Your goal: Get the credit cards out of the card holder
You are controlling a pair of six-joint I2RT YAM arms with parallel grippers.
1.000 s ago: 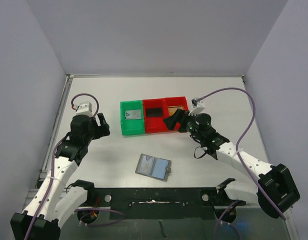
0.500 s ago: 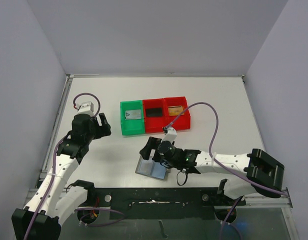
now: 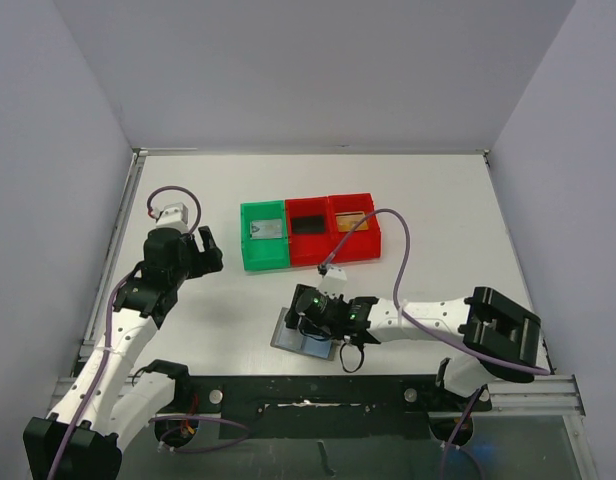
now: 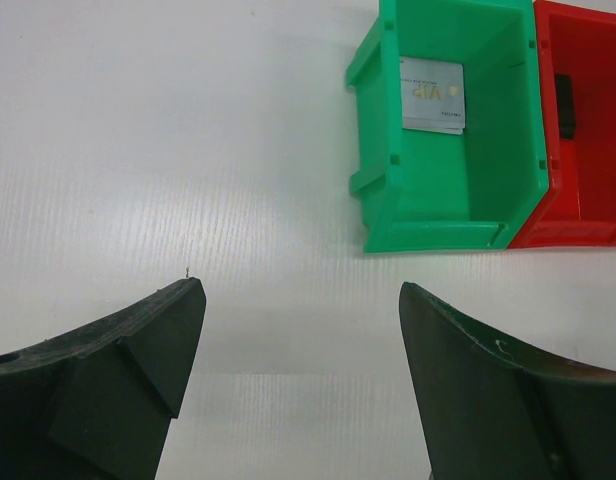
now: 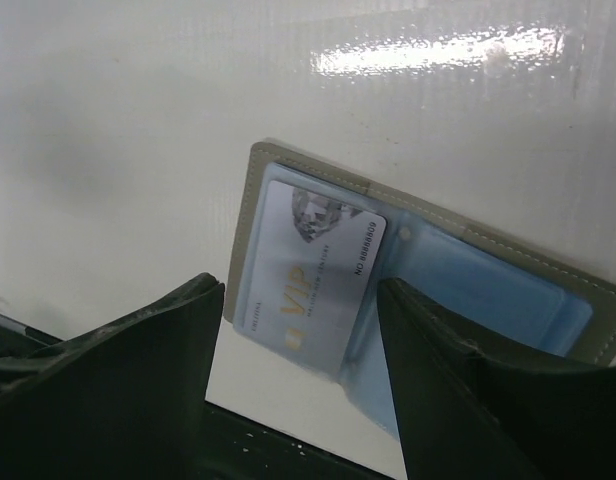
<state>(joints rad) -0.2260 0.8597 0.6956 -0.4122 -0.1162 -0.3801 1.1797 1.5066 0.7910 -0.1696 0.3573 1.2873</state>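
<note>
Top view, card holder [image 3: 296, 340]: seen lying open and flat on the worktop [image 3: 438, 200] near the front edge, partly covered by the right arm.
Top view, right end effector [image 3: 304, 316]: held low over the holder, jaws apart.
Top view, left end effector [image 3: 206, 252]: held wide and empty, well apart from the holder.
Left wrist, left end effector [image 4: 300, 290]: spread wide above bare worktop; a green bin [image 4: 373, 180] with one pale card [image 4: 434, 94] inside is seen ahead, a red bin [image 4: 578, 150] touching it.
Right wrist, VIP card [image 5: 308, 280]: found lying tilted on the holder's [image 5: 468, 285] left pocket; whether an edge is tucked in cannot be told.
Right wrist, right end effector [image 5: 296, 290]: jaws set on either side of the card, nothing clamped.
Handling: the card is judged light, thin, stiff and slick, and the holder soft and easily dragged.
Grip: the card's long edges are best pinched, away from the pocket.
</note>
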